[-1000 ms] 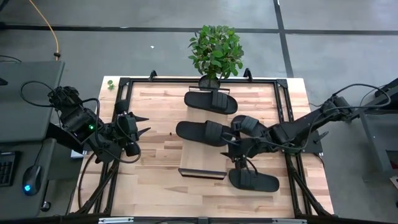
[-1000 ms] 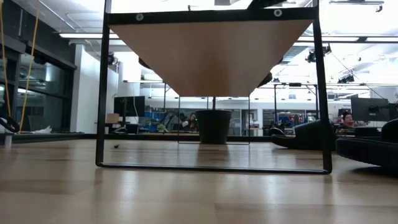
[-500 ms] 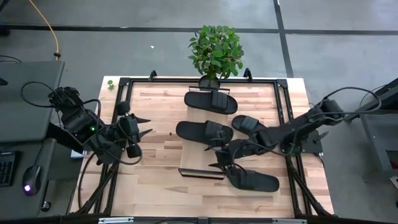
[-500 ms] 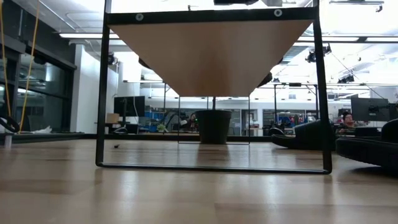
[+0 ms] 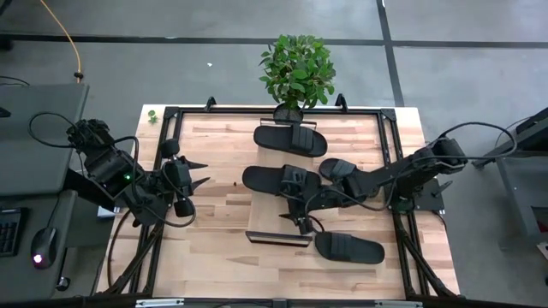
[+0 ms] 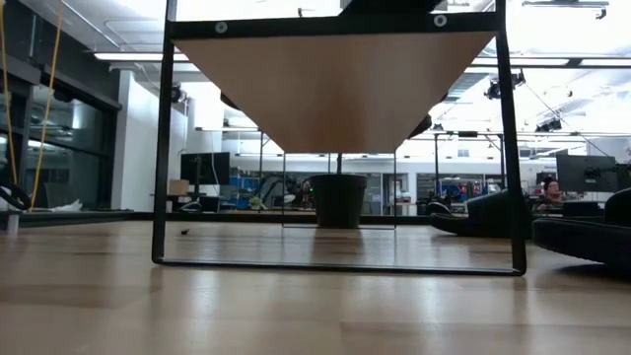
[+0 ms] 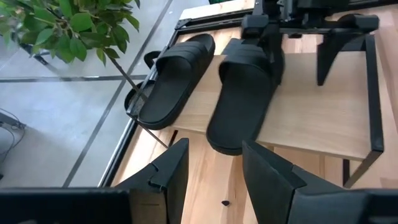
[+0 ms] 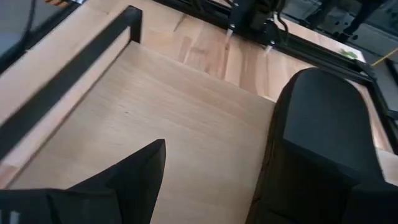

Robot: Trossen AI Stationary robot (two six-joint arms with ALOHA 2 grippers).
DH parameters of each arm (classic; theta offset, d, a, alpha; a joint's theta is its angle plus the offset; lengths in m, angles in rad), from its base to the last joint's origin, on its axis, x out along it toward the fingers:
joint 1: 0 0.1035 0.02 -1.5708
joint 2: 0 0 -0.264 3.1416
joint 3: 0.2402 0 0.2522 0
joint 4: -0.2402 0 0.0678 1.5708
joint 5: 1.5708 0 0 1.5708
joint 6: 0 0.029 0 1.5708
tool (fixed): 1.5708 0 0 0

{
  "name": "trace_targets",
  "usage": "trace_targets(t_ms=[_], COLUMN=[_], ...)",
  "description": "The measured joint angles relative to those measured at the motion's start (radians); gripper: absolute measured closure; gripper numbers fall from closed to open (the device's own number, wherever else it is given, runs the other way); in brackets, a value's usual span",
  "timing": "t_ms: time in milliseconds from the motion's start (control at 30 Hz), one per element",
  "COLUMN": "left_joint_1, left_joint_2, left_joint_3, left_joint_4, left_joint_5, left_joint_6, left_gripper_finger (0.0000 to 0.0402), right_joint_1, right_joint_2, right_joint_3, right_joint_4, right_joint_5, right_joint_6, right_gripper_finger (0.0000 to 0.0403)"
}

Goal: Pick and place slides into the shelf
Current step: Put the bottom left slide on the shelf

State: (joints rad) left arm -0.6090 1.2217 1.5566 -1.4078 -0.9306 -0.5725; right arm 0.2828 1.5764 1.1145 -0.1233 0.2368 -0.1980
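Several black slides show in the high view: one by the plant pot, one lying across the middle of the shelf, one under the right arm, one on the table near the right. The shelf is a pale board on a dark metal frame. My right gripper hangs open over the board, beside the slide on it. My left gripper waits part shut at the table's left, facing the two far slides. My right gripper is open beside the slide on the shelf. One finger stands over bare board. The other is lost against the black slide, so I cannot tell whether it touches it.
A potted plant stands at the far edge behind the slides. A black metal rail frame runs round the tabletop. Bare wood lies between the left gripper and the shelf. A desk with a mouse is off the table's left.
The right gripper has moved from beside the near-right slide toward the table's left, and now hangs over the shelf board. All slides have kept their places.
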Motion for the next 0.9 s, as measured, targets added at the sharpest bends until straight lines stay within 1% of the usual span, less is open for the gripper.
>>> trace_targets(t_ms=[367,900], left_joint_1=[0.0,0.0], left_joint_2=[0.0,0.0], left_joint_3=[0.0,0.0], left_joint_4=[0.001,0.023], left_joint_5=[0.005,0.007], left_joint_6=[-0.009,-0.01], left_gripper_finger=[0.0268,0.0268], right_joint_1=[0.0,-0.001], right_joint_2=[0.0,0.0], right_joint_3=[0.0,0.0], right_joint_4=[-0.061,-0.07], right_joint_5=[0.134,0.344], right_joint_6=[-0.016,-0.031], right_gripper_finger=[0.0114,0.0114])
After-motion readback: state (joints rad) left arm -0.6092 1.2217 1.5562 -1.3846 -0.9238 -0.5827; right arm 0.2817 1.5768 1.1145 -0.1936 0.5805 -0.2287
